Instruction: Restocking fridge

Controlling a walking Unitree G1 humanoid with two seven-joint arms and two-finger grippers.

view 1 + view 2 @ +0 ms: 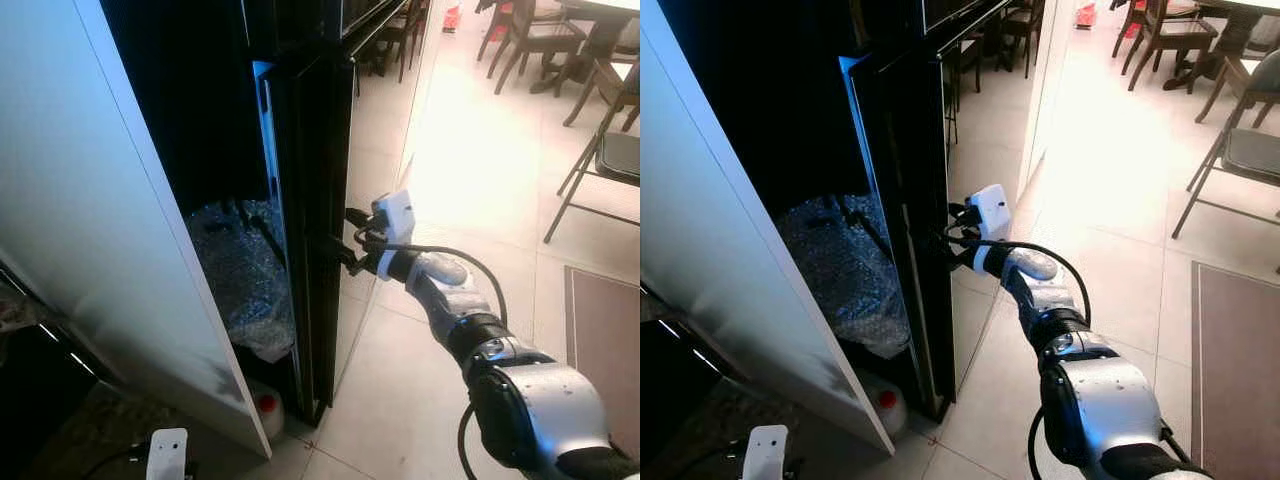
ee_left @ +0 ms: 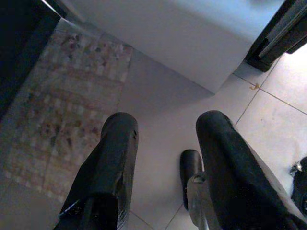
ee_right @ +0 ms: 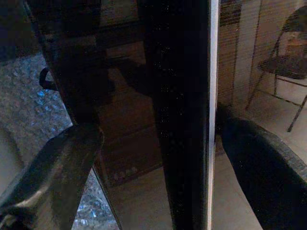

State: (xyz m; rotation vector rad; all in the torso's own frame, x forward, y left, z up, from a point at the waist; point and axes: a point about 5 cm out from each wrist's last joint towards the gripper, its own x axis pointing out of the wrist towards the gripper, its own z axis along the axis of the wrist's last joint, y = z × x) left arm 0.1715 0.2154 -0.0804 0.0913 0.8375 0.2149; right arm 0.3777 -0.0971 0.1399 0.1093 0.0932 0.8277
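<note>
The right gripper (image 1: 350, 243) is reaching out to the edge of the tall glossy black fridge door (image 1: 315, 210), and its two black fingers (image 3: 57, 167) are standing spread wide, one on either side of the door's edge; whether they are actually touching it I cannot tell. The door is standing ajar, and behind it, low in the dark gap beside the fridge, a crumpled sheet of clear bubble wrap (image 1: 240, 270) is lying. A white bottle with a red cap (image 1: 266, 408) is sitting on the floor by the door's foot. The left gripper (image 2: 165, 163) is hanging low, fingers parted and holding nothing, over pale floor tiles (image 2: 158, 96) and a worn patterned mat (image 2: 72, 96). Beside the fridge a pale grey panel (image 1: 90, 200) is slanting. Dark wooden chairs (image 1: 540, 35) are standing across the bright tiled room.
</note>
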